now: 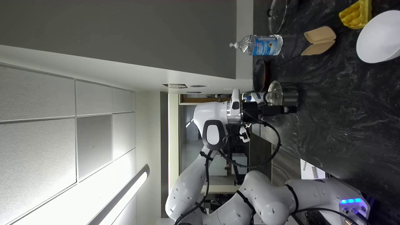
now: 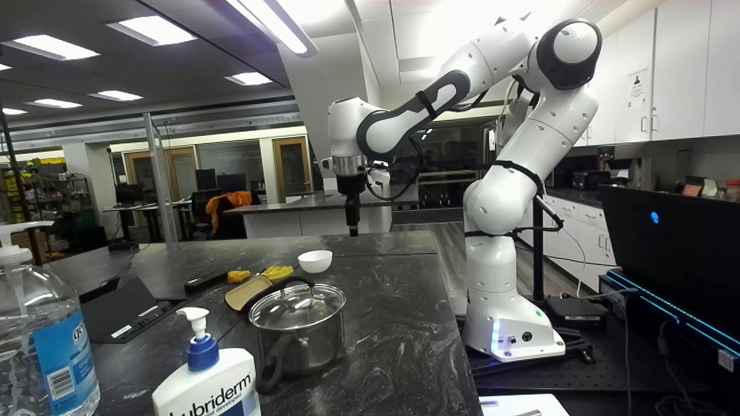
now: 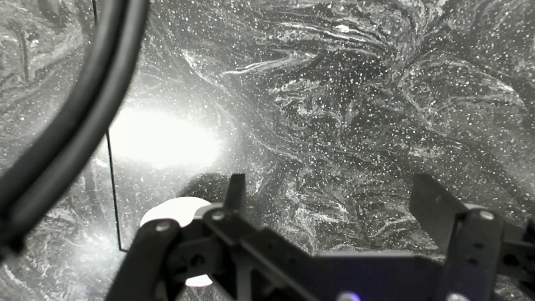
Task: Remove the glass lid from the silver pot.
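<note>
Jaws: spread wide and holding nothing; in the wrist view their two sides stand well apart, with table (image 3: 334, 125) surface showing between the tips.
White arm (image 2: 509, 196): reaches out over the table, the jaws hanging from its end and pointing straight down.
Black cable (image 3: 119, 79): curves across the picture-left part of the wrist view, blurred.
Table seam (image 3: 113, 179): a thin dark line running near the cable.
White bowl (image 3: 175, 209): partly hidden by the jaws in the wrist view; on the table in both exterior views.
Silver pot (image 2: 303, 349): upright on the table, well apart from the jaws, its dark handle (image 2: 270, 375) sloping down.
Glass lid (image 2: 298, 312): on the silver pot, covering its top, not yet off; a black grip arches over it.
Beige piece (image 1: 318, 40): two-lobed, lying on the table.
Yellow pieces (image 2: 238, 276): two, between the beige piece and the white bowl in an exterior view.
Lotion bottle (image 2: 202, 381): white with a blue collar and pump, near the silver pot.
Clear bottle (image 1: 265, 45): blue label, pump top.
Dark pan (image 1: 260, 75): between the clear bottle and the silver pot in an exterior view.
Second clear lid (image 1: 278, 15): dark knob, just beside the clear bottle.
</note>
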`<state>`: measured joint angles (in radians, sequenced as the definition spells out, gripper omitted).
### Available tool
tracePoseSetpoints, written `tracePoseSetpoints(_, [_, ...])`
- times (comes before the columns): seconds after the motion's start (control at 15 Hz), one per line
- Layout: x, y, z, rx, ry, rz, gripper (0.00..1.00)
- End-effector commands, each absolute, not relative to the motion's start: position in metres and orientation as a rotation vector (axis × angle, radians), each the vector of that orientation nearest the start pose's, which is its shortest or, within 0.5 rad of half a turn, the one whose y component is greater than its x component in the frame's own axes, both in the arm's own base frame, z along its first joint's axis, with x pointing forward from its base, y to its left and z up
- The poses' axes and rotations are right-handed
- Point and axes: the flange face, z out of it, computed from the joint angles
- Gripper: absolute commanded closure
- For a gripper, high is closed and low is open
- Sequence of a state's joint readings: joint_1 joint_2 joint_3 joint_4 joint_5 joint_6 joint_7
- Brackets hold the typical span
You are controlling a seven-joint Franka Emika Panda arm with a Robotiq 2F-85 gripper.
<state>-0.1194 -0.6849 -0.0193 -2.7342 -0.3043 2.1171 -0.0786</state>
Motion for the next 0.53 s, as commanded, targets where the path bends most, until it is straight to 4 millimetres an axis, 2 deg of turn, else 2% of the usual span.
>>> tracePoseSetpoints(0.0, [0.338,-0.057,0.430,-3.399,-0.197,-0.075,0.00])
tracePoseSetpoints(0.47, [0.350,-0.037,0.436,-3.393,-0.326,-0.091,0.00])
